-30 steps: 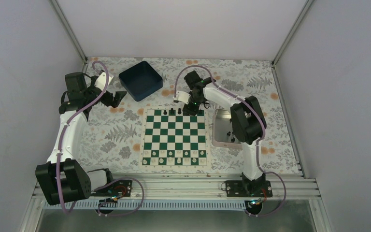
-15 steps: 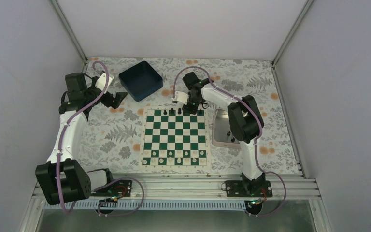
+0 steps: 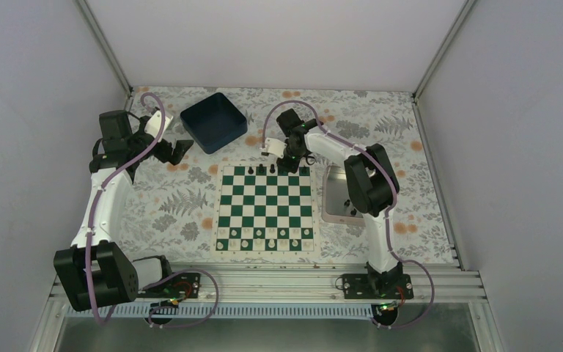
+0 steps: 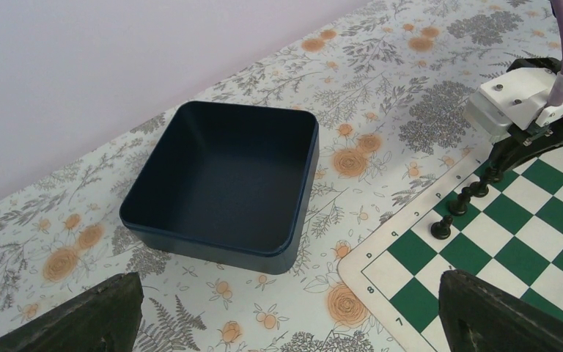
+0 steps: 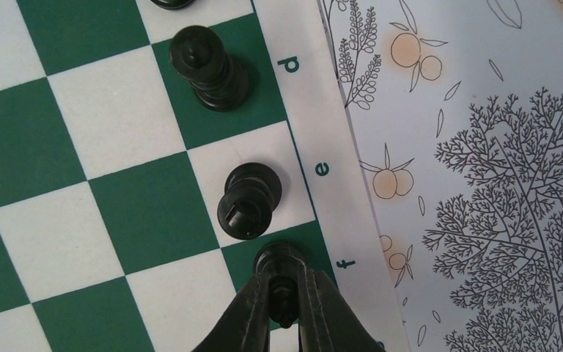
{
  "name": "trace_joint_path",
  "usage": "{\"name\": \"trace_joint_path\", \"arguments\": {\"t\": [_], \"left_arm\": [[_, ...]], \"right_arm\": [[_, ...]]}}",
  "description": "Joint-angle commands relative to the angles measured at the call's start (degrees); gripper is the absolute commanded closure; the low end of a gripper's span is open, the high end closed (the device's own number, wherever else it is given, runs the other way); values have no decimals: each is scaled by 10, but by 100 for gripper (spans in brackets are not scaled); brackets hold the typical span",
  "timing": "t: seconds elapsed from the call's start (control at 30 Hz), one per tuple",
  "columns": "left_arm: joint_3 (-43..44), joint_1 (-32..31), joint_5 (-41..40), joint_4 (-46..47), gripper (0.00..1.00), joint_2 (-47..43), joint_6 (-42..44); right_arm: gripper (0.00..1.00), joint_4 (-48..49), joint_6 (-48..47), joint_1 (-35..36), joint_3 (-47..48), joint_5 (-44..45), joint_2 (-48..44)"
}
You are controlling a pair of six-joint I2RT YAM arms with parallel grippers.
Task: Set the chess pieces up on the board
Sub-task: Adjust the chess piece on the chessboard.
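Observation:
The board (image 3: 220, 209) of green and white squares lies mid-table. In the right wrist view my right gripper (image 5: 284, 301) is shut on the top of a black chess piece (image 5: 281, 258) that stands on the green back-row square by the letter f. Two more black chess pieces (image 5: 248, 202) (image 5: 205, 66) stand on the e and d squares. From above, my right gripper (image 3: 291, 163) is at the board's far edge. My left gripper (image 3: 183, 149) hangs open and holds nothing, left of the board; its fingers (image 4: 81, 315) frame bare tablecloth.
A dark blue square bin (image 3: 213, 122) (image 4: 227, 176) sits far left of the board, with nothing in it. A silver tray (image 3: 335, 192) with a few pieces lies right of the board. White pieces (image 3: 264, 235) line the board's near rows.
My right gripper has closed around the black piece on the far row. The right arm shifted slightly left. The left arm has not moved.

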Motion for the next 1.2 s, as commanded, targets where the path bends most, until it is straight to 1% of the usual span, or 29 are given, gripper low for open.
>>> {"name": "trace_joint_path", "arguments": {"t": [0.0, 1.17], "left_arm": [[-2, 2, 13, 0, 0, 1, 9], [-2, 2, 7, 1, 0, -1, 6]], "right_arm": [[91, 4, 0, 1, 6, 5, -1], [93, -14, -12, -8, -11, 0, -32]]}}
